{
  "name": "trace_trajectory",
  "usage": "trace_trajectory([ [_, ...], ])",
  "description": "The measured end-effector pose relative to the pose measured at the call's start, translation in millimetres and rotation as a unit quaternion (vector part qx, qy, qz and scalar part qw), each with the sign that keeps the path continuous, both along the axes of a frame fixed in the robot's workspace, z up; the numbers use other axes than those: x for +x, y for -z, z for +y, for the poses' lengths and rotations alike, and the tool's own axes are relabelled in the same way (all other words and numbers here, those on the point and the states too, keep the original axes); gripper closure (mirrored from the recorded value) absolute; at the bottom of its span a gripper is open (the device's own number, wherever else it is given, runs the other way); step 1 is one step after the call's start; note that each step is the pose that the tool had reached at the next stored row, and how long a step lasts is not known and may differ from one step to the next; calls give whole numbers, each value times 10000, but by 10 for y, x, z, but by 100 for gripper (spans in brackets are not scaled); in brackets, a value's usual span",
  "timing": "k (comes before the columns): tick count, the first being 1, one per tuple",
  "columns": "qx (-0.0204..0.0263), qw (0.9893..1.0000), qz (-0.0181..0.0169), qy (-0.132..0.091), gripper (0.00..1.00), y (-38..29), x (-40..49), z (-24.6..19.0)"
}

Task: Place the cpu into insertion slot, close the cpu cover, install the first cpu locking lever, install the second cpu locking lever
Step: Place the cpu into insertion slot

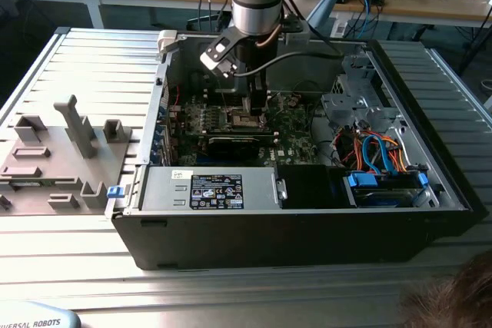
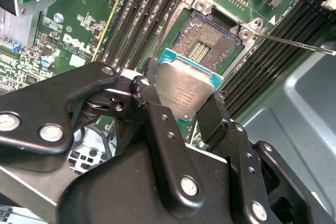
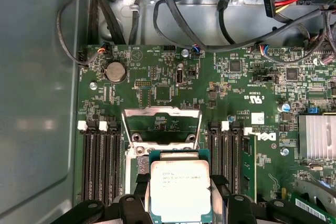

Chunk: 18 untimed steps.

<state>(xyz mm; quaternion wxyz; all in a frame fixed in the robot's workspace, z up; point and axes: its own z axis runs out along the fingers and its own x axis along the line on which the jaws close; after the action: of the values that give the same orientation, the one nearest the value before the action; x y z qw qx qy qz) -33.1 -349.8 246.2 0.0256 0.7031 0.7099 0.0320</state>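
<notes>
My gripper (image 2: 181,98) is shut on the cpu (image 2: 185,88), a small square chip with a dull silver top, pinched at two opposite edges by the black fingers (image 2: 144,93). The chip hangs tilted just above and in front of the insertion slot (image 2: 206,43), whose dark pin field lies bare. In the first wrist view the cpu (image 3: 180,190) covers most of the socket, and the cpu cover (image 3: 161,112) stands raised behind it. The exterior view has the gripper (image 1: 254,109) low inside the open computer case, over the motherboard.
Long memory slots (image 3: 98,161) flank the socket on both sides. A thin wire lever (image 2: 294,43) sticks out beside the socket. A black card (image 1: 231,144), power supply (image 1: 223,190) and drive cage with blue cables (image 1: 377,160) crowd the case. A grey fixture tray (image 1: 54,151) lies left.
</notes>
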Motion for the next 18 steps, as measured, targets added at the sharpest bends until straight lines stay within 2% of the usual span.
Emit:
trace_trajectory([
  [18, 0, 10000, 0, 0, 46, 63, -6, 0],
])
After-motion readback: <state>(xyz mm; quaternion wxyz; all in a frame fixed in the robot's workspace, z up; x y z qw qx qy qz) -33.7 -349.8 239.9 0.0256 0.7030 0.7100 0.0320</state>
